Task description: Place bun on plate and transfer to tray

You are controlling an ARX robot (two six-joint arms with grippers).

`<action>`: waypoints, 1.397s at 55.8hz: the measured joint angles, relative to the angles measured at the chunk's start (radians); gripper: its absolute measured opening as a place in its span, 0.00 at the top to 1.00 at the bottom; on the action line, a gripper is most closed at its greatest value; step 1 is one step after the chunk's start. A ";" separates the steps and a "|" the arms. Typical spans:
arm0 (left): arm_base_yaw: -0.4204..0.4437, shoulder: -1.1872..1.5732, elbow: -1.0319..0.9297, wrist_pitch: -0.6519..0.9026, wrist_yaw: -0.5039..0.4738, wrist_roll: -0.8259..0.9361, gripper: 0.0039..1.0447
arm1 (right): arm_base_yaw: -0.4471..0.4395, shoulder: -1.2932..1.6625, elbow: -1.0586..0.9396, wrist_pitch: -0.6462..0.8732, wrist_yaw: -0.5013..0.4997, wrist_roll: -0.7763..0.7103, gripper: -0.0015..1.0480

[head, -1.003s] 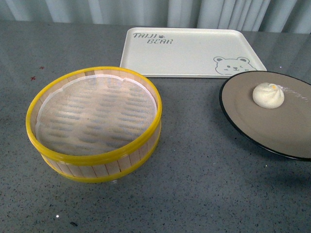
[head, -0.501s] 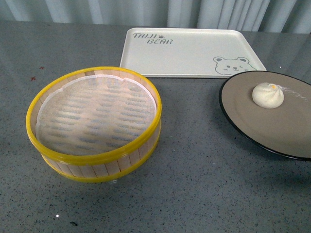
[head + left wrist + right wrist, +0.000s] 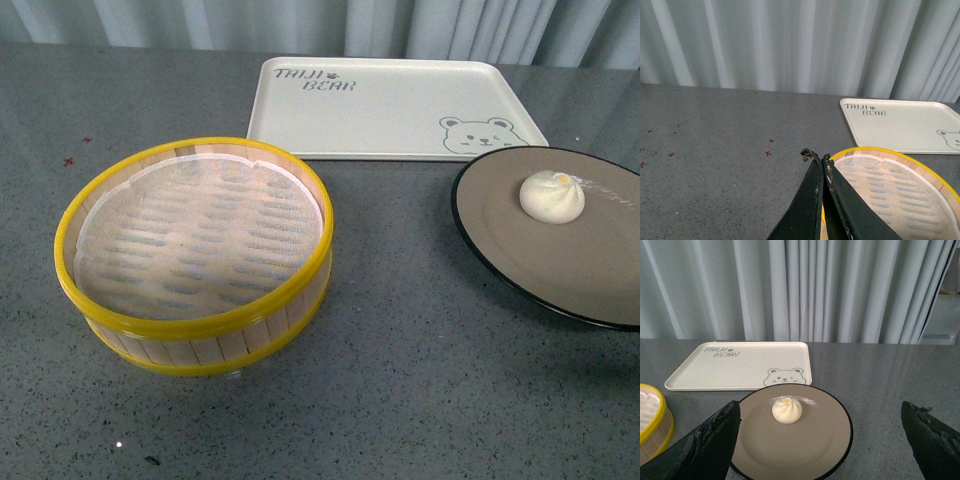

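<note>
**Bun on the plate, plate not yet on the tray**

On the left, our left claw (image 3: 817,156) sits by the left edge of the basket (image 3: 195,325), its two black fingers (image 3: 810,200) pressed together with nothing between them. The basket is a round bamboo steamer with yellow bands, slatted sides and a thin white liner (image 3: 200,235) over its floor. Beyond it, at the far side of the grey speckled table (image 3: 400,390), lies the tray (image 3: 390,105). It is flat, cream and rectangular, with rounded corners and a low lip, smooth plastic by its look, and bare but for its print.

Right of that sits the plate (image 3: 560,265), just beside the tray's near right corner. It is wide and shallow, matte grey-brown inside a glossy black rim. The bun (image 3: 552,196) rests on its far half, small, round and pleated, with an orange dot on top. Our right claw (image 3: 819,407) is spread wide on the near side of the plate, gripping nothing.

We judge the first step done; the plate has yet to reach the tray. The plate looks stiff, fairly heavy and slick at the rim, so we would pinch the rim at its near edge, well clear of the bun, and keep it level. The bun looks soft and light and lies loose, so a tilt or jerk could roll it.
</note>
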 joint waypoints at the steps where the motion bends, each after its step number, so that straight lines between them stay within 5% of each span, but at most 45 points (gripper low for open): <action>1: 0.000 -0.011 0.000 -0.011 0.000 0.000 0.96 | 0.000 0.000 0.000 0.000 0.000 0.000 0.09; 52: 0.000 -0.333 0.000 -0.324 0.000 0.000 0.96 | 0.000 0.000 0.000 0.000 0.000 0.000 0.09; 59: 0.000 -0.471 0.000 -0.492 0.002 0.000 0.96 | 0.000 0.000 0.000 0.000 0.000 0.000 0.09; 72: 0.000 -0.503 0.000 -0.502 0.002 0.001 0.96 | 0.000 0.000 0.000 0.000 0.000 0.000 0.09; 78: 0.000 -0.503 0.000 -0.502 0.002 0.000 0.74 | 0.000 0.000 0.000 0.000 0.000 0.000 0.09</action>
